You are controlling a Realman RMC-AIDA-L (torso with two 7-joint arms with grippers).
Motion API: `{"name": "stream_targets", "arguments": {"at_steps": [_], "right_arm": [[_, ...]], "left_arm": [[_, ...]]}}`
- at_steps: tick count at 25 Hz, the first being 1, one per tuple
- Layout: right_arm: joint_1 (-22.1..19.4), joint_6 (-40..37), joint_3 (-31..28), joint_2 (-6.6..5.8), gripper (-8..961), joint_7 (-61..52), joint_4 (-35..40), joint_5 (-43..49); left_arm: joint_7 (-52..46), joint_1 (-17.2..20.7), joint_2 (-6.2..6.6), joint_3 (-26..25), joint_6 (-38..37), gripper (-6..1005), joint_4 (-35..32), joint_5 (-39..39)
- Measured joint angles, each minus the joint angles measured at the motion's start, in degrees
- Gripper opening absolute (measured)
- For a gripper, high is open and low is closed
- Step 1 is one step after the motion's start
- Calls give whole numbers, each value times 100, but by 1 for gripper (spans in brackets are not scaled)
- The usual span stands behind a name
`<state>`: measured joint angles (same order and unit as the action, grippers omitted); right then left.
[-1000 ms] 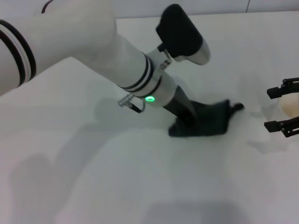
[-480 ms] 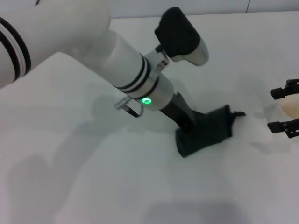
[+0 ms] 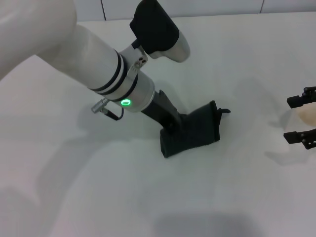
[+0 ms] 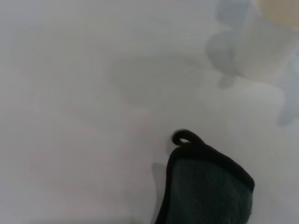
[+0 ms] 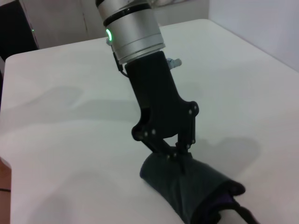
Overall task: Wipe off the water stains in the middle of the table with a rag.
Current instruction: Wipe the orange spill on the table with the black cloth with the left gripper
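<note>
The left gripper (image 3: 174, 127) has its fingers (image 5: 180, 153) pinched closed on the rag (image 3: 193, 134), which lies bunched on the worktop (image 3: 237, 74) and trails out beyond the fingertips. No stain shows in any view, perhaps because it is under the cloth. To wipe well, press down evenly and drag in overlapping strokes. The left arm slants down steeply from the shoulder side. The right gripper (image 3: 301, 118) waits well apart, fingers spread.
</note>
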<state>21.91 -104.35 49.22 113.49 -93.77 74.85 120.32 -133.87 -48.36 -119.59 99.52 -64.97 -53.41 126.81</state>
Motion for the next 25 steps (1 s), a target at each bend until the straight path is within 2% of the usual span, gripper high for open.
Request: {"name": "stream_targets", "arguments": {"at_steps": [11, 16, 25], "right_arm": [[-10, -24, 36, 34, 855, -1, 12, -3], [-12, -31, 1, 33, 856, -1, 12, -1], [-3, -19, -18, 12, 855, -58, 7, 3]], "left_arm": [[-362, 160, 16, -66, -505, 138, -264, 405], [-579, 431, 11, -86, -652, 140, -754, 921], [-459, 831, 23, -443, -905, 143, -1208, 952]]}}
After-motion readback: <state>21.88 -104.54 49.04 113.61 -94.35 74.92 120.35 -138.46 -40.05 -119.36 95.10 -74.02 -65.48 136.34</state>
